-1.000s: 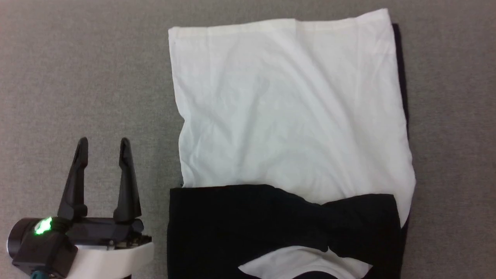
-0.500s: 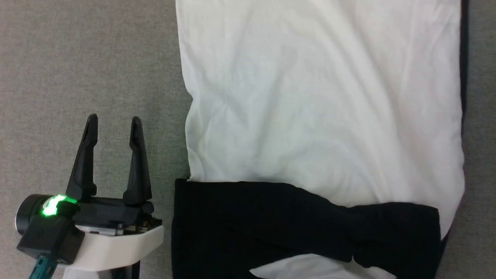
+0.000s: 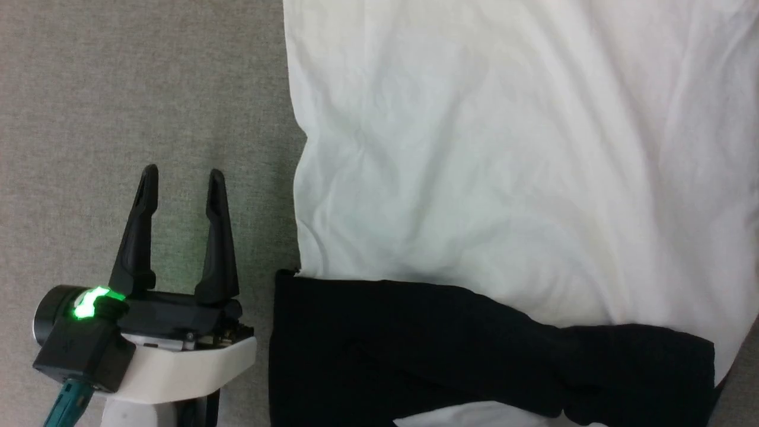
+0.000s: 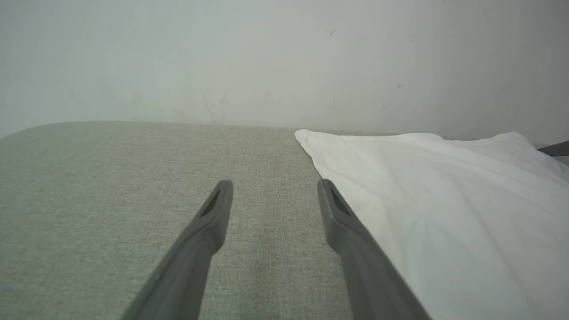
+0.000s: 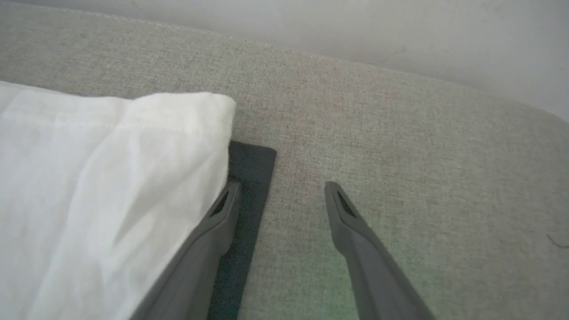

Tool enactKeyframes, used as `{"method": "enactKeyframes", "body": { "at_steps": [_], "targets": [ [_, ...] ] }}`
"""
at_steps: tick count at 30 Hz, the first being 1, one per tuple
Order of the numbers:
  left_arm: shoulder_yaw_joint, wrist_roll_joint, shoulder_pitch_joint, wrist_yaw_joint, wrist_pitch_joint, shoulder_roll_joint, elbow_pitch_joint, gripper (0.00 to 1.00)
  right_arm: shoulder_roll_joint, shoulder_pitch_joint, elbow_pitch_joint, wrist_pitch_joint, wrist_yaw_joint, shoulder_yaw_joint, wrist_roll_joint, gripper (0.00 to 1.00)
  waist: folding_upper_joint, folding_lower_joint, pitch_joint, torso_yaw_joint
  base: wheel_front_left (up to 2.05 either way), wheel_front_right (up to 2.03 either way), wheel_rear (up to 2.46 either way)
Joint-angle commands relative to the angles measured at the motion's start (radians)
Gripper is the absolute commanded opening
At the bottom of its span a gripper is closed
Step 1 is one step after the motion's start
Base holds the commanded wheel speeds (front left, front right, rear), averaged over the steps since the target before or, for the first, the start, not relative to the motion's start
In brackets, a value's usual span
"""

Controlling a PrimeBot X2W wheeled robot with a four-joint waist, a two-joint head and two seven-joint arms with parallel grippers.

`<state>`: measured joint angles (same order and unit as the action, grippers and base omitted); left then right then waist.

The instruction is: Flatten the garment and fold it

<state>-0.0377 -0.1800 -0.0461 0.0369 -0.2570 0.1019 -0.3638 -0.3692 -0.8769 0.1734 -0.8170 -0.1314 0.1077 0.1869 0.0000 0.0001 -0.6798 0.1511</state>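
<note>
My head camera dipped in closer to the garment [image 3: 474, 148], so it looks bigger now and its far hem slid off the top. My left gripper [image 3: 184, 172] sits slightly nearer the garment's side edge.

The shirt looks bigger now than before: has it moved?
No. The shirt lies unchanged on the grey fabric surface; the whole view shifted, so the camera moved.

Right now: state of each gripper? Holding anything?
Left gripper: open, empty, beside the garment.
Right gripper: open, empty, one finger over the garment's black edge.
</note>
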Motion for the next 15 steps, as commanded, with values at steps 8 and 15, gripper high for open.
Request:
{"method": "enactKeyframes", "body": {
  "at_steps": [8,15],
  "targets": [
    [0.006,0.008,-0.025,0.025,-0.005,-0.019,0.021,1.0,-0.008,-0.023,0.014,-0.011,0.001,-0.016,0.02,1.0,0.0,-0.0001,-0.021,0.016,0.0,0.0,0.0],
    [0.009,0.008,-0.027,0.036,-0.005,-0.028,0.037,1.0,-0.017,-0.02,0.022,-0.048,0.001,-0.017,0.025,0.0,0.0,-0.0001,-0.019,0.023,0.0,0.0,0.0]
  ]
}}
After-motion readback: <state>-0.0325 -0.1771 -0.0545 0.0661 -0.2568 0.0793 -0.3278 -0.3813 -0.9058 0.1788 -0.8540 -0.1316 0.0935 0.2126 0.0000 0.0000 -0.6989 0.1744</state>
